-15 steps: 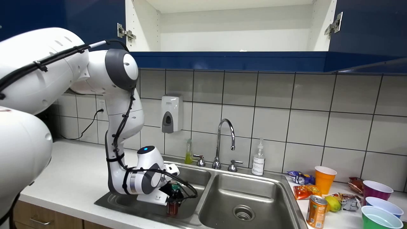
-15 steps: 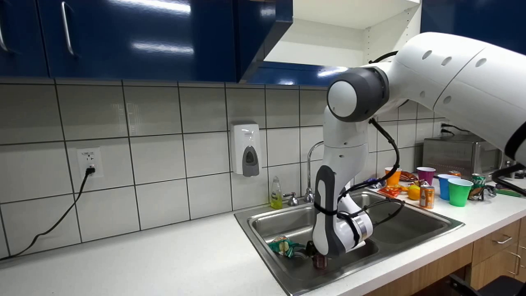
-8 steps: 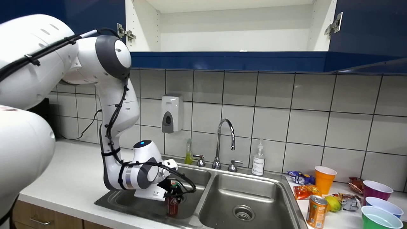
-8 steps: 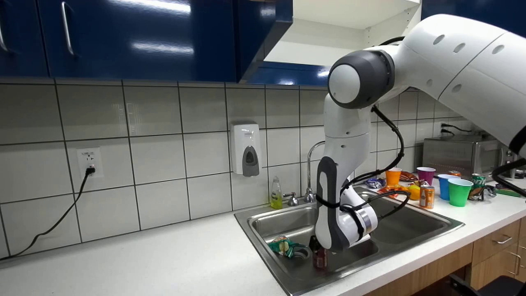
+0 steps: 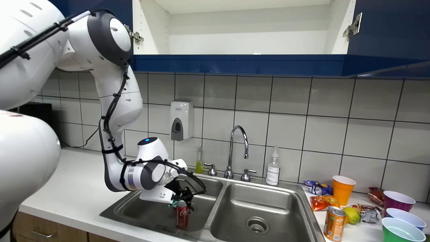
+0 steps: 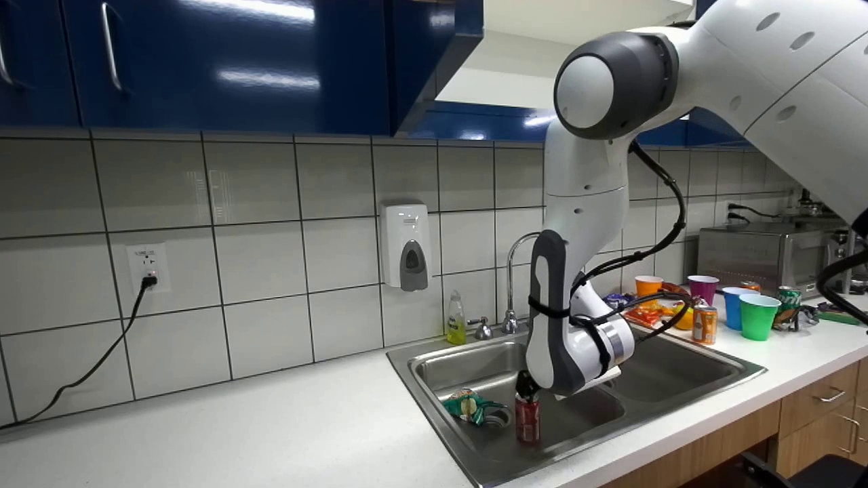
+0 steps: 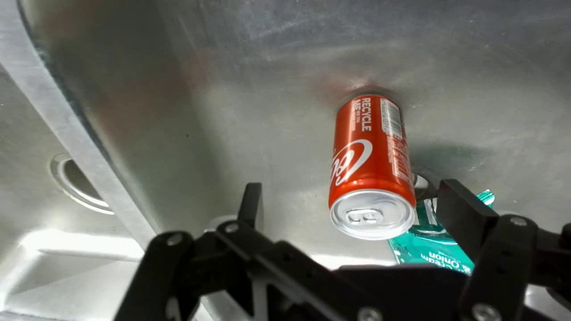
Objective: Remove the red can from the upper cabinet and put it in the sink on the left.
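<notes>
With the red can (image 5: 182,216) standing upright in the left sink basin (image 5: 147,213), the jaws, spread apart and gripping nothing, are best raised straight until its rim is well cleared, so that neither it nor the green packet (image 7: 435,247) is knocked.

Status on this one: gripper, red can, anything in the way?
Gripper open, empty. Red can upright in left basin. Green bag in same basin, likely not in the way.
</notes>
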### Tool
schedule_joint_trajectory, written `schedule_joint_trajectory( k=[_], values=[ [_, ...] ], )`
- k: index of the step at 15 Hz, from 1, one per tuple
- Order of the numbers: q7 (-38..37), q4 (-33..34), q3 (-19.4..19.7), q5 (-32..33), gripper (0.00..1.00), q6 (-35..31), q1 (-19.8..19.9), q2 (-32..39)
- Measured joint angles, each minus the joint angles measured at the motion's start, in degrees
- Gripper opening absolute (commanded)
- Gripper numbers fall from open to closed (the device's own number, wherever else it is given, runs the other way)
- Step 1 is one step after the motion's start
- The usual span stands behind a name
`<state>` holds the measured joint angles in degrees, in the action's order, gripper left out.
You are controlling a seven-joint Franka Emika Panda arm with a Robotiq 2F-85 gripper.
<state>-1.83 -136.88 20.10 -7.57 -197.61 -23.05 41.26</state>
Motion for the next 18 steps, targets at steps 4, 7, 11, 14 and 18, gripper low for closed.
schedule_joint_trajectory(
  k=[4,7,11,14,18],
  values=[
    [1.2,-3.7,1.2,-0.1,1.00,1.4,-1.2,-4.6],
    [2.2,-6.4,2.9,-0.1,1.00,4.4,-3.0,-8.6],
    [2.8,-9.1,7.3,0.1,1.00,10.8,-7.7,-14.1],
    [2.8,-10.7,12.2,0.4,1.00,16.0,-13.0,-17.8],
    [2.8,-12.1,21.0,1.6,1.00,22.3,-22.3,-21.9]
  ],
)
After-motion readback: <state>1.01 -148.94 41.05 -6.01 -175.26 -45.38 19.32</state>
